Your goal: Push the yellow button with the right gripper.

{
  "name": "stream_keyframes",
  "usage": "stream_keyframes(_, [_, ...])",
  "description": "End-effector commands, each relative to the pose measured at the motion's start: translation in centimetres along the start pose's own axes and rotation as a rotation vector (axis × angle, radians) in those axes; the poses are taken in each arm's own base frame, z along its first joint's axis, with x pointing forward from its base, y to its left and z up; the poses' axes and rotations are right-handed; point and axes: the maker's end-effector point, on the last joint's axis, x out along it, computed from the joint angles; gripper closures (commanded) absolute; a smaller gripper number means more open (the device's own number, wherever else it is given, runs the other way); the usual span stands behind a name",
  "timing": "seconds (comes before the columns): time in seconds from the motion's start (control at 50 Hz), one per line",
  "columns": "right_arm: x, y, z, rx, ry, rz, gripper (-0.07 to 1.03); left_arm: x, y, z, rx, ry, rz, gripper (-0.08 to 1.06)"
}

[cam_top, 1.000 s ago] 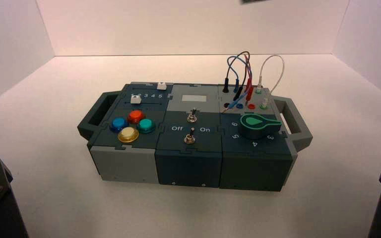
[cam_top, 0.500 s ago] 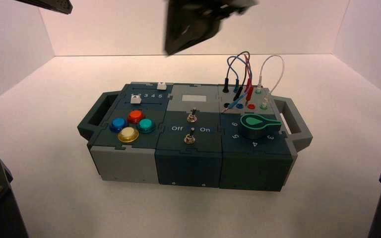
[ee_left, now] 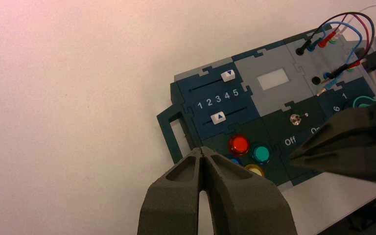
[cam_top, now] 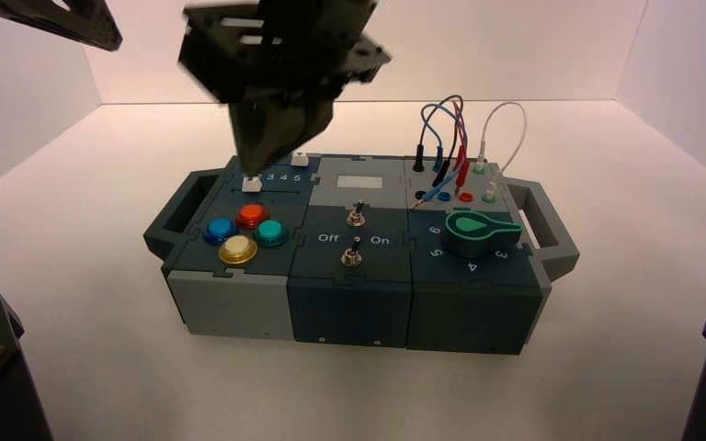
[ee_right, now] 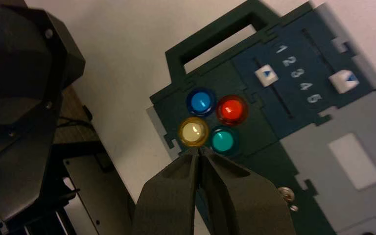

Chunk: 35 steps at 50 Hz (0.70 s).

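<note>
Yellow button (cam_top: 238, 249): on the box's left section, nearest the front edge of a four-button cluster; nothing touches its dome.
Neighbours: blue button (cam_top: 221, 231) to its left and farther back, teal button (cam_top: 271, 232) to its right, orange-red button (cam_top: 252, 216) behind. All sit close, so a sideways slip could press a wrong one.
Right gripper (ee_right: 199, 151): held above the box's left section, tip apart from the surface and aimed down.
Right claw state: fingers together, nothing between them; presumably closed to make one narrow poker.
Sliders: white upper slider (cam_top: 300, 159) and white lower slider (cam_top: 252, 185) lie behind the buttons, near the tip in the high view; height best kept until past them.
Open room: bare panel in front of the yellow button, then the front edge (cam_top: 230, 274); aiming slightly frontward of dome centre seems safer.
Left gripper (ee_left: 201, 149): idle, raised beyond the box's left rear, fingers together; likely kept aside for clearance.
Next: travel frontward, centre over the dome, lower straight.
</note>
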Motion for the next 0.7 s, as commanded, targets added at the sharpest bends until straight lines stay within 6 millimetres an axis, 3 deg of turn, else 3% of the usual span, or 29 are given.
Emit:
stream_keyframes(0.02, [0.1, 1.1, 1.1, -0.009, -0.010, 0.017, 0.99, -0.5, 0.0, 0.6, 0.004, -0.022, 0.003, 1.01])
stream_keyframes(0.28, [2.2, 1.7, 0.5, -0.017, 0.048, 0.020, 0.99, -0.6, 0.1, 0.3, 0.003, -0.009, 0.003, 1.01])
stream_keyframes(0.7, [3.4, 1.8, 0.2, -0.008, 0.085, 0.022, 0.99, -0.5, 0.0, -0.2, -0.002, 0.012, -0.002, 1.01])
